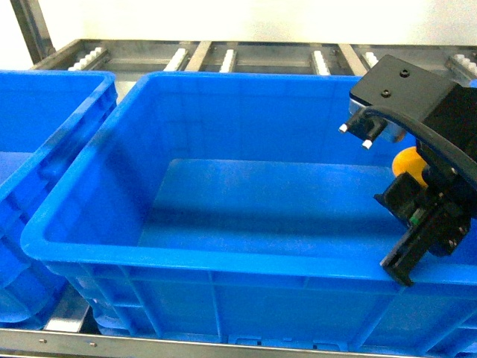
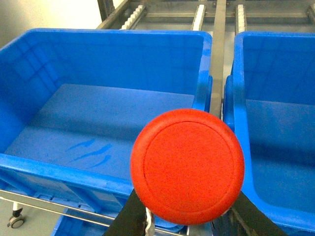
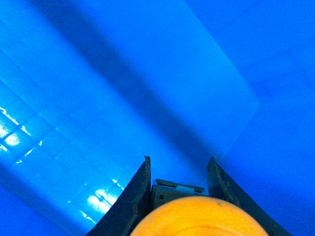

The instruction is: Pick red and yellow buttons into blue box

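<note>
1. Across the three views, two buttons can be counted: one red button [image 2: 187, 166] and one yellow button [image 1: 411, 164]. Two blue crates appear: the blue box [image 1: 97, 224] at centre of the head view, and a second blue crate [image 1: 45, 127] just beside it on the left.
2. Right gripper [image 1: 417, 216]: it hangs over the right-hand part of the blue box, beyond the near rim. Its dark fingers [image 3: 135, 196] flank the yellow button's switch block on both sides and grip it. The orange-yellow cap sits at the bottom edge of the right wrist view, with the box floor beyond it (bright reflections streak the floor at lower left).
3. Left gripper [image 2: 189, 216]: it does not appear in the head view. In the left wrist view its two dark fingers rise from the bottom edge to either side of the red button, whose round cap faces the camera and fills the lower centre. The jaws are closed on it, though the contact itself is hidden behind the cap.
4. Red button position: it is held in front of the two crates, short of their near rims.
5. Surroundings: a metal frame rail [image 2: 217, 59] runs between the crates, and white roller tracks [image 1: 177, 58] lie on the rack behind them. A small caster wheel [image 2: 15, 221] shows at lower left in the left wrist view.
</note>
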### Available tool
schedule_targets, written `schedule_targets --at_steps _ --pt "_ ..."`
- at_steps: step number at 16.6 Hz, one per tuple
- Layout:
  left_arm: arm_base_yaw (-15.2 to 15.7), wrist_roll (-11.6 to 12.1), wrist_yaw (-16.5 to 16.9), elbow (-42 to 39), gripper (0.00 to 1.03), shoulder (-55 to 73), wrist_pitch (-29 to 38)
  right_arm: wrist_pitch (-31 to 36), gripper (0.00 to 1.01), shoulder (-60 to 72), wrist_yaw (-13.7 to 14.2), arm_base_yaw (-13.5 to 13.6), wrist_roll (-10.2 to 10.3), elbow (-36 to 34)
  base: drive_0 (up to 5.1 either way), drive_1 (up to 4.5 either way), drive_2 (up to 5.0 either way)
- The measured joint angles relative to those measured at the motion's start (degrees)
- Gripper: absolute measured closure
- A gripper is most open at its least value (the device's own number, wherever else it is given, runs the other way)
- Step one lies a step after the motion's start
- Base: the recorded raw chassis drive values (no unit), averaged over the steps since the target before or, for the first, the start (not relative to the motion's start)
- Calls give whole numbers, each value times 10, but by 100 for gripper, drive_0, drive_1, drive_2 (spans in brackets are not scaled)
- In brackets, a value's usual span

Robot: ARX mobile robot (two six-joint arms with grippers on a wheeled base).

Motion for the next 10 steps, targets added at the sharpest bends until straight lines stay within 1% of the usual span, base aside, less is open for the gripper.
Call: schedule_targets --at_steps 1,2,3,4,5,6,8,9,10 --pt "0 0 0 0 83 0 0 -45 72 29 -7 -11 22 38 0 0 0" --pt "0 0 0 0 83 0 0 -78 72 44 -11 -15 40 61 0 0 0" --pt "0 0 0 0 83 0 0 -100 72 53 -15 -20 51 78 0 0 0" --pt "0 0 0 0 83 0 0 -103 64 54 -15 -25 57 81 0 0 0" --pt "0 0 0 0 83 0 0 -109 51 54 -21 -33 70 82 0 0 0" --pt "0 0 0 0 83 0 0 -116 38 53 -25 -33 75 83 0 0 0" --pt "0 0 0 0 83 0 0 -128 14 44 -41 -30 76 83 0 0 0" --pt "0 0 0 0 83 0 0 -122 2 30 -52 -26 76 83 0 0 0" --pt "0 0 0 0 83 0 0 -124 3 9 -68 -20 77 83 0 0 0"
